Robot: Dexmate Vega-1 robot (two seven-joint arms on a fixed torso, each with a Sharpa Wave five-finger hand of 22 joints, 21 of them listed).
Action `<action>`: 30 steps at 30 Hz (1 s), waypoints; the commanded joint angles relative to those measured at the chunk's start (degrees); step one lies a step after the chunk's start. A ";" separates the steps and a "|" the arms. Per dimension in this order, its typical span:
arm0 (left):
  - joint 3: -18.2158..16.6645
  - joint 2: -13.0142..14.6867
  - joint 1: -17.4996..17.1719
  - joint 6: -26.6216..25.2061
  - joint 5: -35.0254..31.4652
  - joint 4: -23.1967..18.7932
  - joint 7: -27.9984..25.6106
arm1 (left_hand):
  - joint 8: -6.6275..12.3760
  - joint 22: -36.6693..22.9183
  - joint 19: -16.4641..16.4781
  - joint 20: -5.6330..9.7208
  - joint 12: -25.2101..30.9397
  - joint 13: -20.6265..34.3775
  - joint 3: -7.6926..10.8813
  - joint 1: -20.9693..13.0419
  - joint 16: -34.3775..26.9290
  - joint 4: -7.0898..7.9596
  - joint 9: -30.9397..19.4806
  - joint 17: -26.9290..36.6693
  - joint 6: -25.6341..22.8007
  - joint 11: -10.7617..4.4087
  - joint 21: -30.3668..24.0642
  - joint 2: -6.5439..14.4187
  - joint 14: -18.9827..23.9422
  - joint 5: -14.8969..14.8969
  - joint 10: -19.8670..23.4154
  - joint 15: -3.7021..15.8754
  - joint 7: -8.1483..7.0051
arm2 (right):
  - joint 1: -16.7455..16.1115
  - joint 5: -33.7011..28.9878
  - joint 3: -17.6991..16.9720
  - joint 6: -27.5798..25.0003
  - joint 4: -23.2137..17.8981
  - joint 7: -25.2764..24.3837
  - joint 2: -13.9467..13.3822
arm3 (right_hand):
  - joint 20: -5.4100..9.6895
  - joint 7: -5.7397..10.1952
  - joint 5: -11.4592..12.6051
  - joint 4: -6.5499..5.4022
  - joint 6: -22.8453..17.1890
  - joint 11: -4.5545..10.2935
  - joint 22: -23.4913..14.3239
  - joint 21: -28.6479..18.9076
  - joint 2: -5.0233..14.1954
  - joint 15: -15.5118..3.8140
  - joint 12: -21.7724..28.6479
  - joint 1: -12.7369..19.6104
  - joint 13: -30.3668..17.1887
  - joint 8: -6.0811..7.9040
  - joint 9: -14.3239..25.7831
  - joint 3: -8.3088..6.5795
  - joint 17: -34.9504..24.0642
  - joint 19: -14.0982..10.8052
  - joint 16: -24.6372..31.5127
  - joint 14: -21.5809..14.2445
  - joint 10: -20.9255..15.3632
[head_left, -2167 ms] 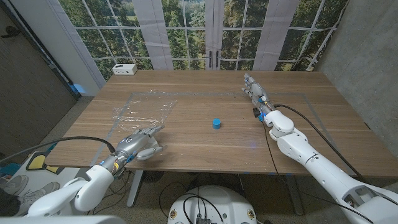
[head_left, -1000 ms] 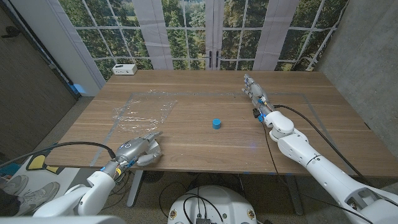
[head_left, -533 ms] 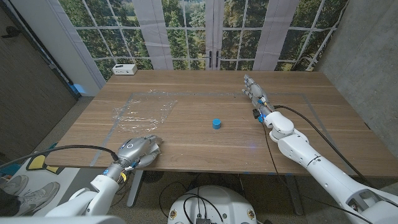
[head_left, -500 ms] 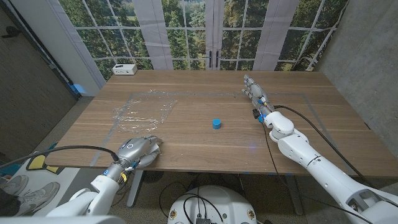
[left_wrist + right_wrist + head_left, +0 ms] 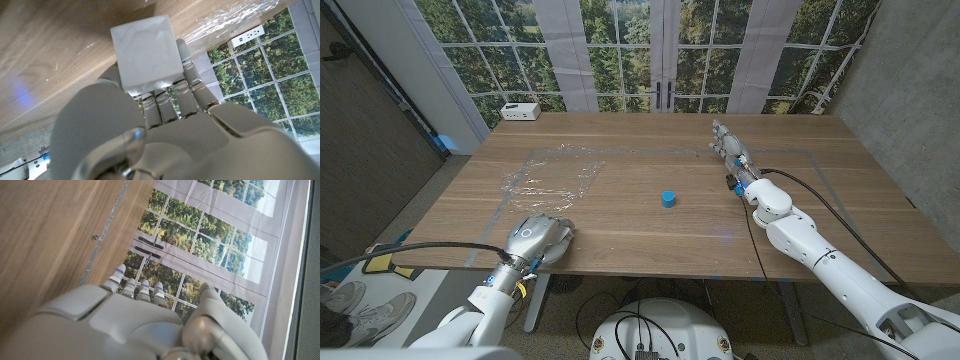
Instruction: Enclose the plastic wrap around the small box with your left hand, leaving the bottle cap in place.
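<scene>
1. Since 2.2 s ago the left robot hand [image 5: 541, 237] has pulled back from near the wrap toward the table's near edge and curled in; at 0.5 s ago it was almost where it is now.
2. Cap, wrap and right arm sit where they did in the earlier frames.
3. Left robot hand now: at the near-left edge of the table [image 5: 650, 215], fingers [image 5: 187, 82] curled around a small box [image 5: 146, 53]. The wrist view shows a pale cube held vs. the fingers, w/ the thumb side below it.
4. In the head view the box is hidden under the left hand, so can't tell if it touches the table.
5. Wrap [image 5: 546, 177]: crinkled clear sheet lying flat on the table's left half, just beyond the left hand, not touching it. Its edge also shows in the left wrist view [image 5: 240, 15].
6. Cap [image 5: 667, 198]: blue, upright, near table centre, between the 2 arms, well apart from wrap and both hands.
7. Right robot hand [image 5: 727, 143]: far right part of the table, arm stretched out, fingers [image 5: 131, 286] extended and close together, holding nothing.
8. White power strip [image 5: 521, 111] at the far-left corner by the window.
</scene>
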State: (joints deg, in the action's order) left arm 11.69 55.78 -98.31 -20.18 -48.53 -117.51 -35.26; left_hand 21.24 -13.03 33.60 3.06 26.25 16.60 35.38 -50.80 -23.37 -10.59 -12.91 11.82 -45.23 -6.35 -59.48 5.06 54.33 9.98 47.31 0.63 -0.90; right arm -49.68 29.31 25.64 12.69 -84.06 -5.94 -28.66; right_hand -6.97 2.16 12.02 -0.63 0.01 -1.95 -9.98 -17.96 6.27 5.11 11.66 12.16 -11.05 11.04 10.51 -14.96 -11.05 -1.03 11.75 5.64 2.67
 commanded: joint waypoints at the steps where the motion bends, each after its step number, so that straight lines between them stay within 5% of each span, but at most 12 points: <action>1: 0.85 -0.20 1.80 -0.23 1.79 0.52 -8.49 | 0.77 -0.04 0.00 2.47 0.59 0.91 5.49 -7.00 -0.23 5.85 -0.65 0.25 -0.96 -1.36 -0.80 6.19 7.97 0.42 1.85 12.46 0.08 | 0.89 -0.48 0.40 0.13 0.55 0.41 0.09 | 0.00 0.39 -0.09 0.17 -0.34 -0.07 -0.19 0.33 -0.10 0.32 -0.15 -0.51 -0.26 -0.04 0.16 -0.26 -0.20 -0.29 0.01 -0.27 -0.33; 22: 0.11 -0.02 6.08 -2.10 3.40 1.09 -11.37 | 1.26 0.41 -0.14 2.92 1.71 3.75 5.19 -7.74 0.08 5.84 -1.87 0.22 -1.46 -1.72 -2.92 5.97 9.52 0.47 2.35 12.53 0.11 | 3.36 -1.74 1.35 0.59 1.63 1.83 0.57 | 0.18 0.37 -0.10 0.27 -0.34 -0.06 -0.19 0.66 -0.13 0.26 -0.14 -0.53 -0.26 -0.05 0.15 -0.33 -0.17 -0.39 -0.05 -0.24 -0.41; 30: -1.63 0.02 7.81 1.17 7.56 2.26 -11.22 | 1.22 0.58 -0.41 3.08 2.09 4.79 5.05 -7.99 0.29 5.77 -2.04 0.22 -1.56 -2.20 -3.64 5.90 9.86 0.48 2.47 12.55 -0.04 | 3.62 -2.23 1.46 1.14 1.55 1.98 0.57 | 0.22 0.39 -0.10 0.31 -0.38 -0.06 -0.20 0.79 -0.15 0.31 -0.10 -0.54 -0.26 -0.04 0.15 -0.35 -0.16 -0.41 -0.07 -0.23 -0.53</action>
State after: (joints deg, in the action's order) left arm 11.78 55.63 -92.76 -21.70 -44.78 -116.27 -46.23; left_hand 22.12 -12.47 33.60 3.00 27.79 20.95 35.15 -51.41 -23.35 -10.35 -14.79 11.85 -46.40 -6.36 -62.56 4.45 55.46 10.19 47.93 0.10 -0.91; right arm -46.70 27.73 26.88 13.21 -82.64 -4.39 -28.13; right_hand -6.76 2.16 12.02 -0.40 0.01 -2.16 -9.98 -17.51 6.28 5.11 11.66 12.16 -11.05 11.04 10.51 -15.20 -11.05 -1.24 11.75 5.64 2.46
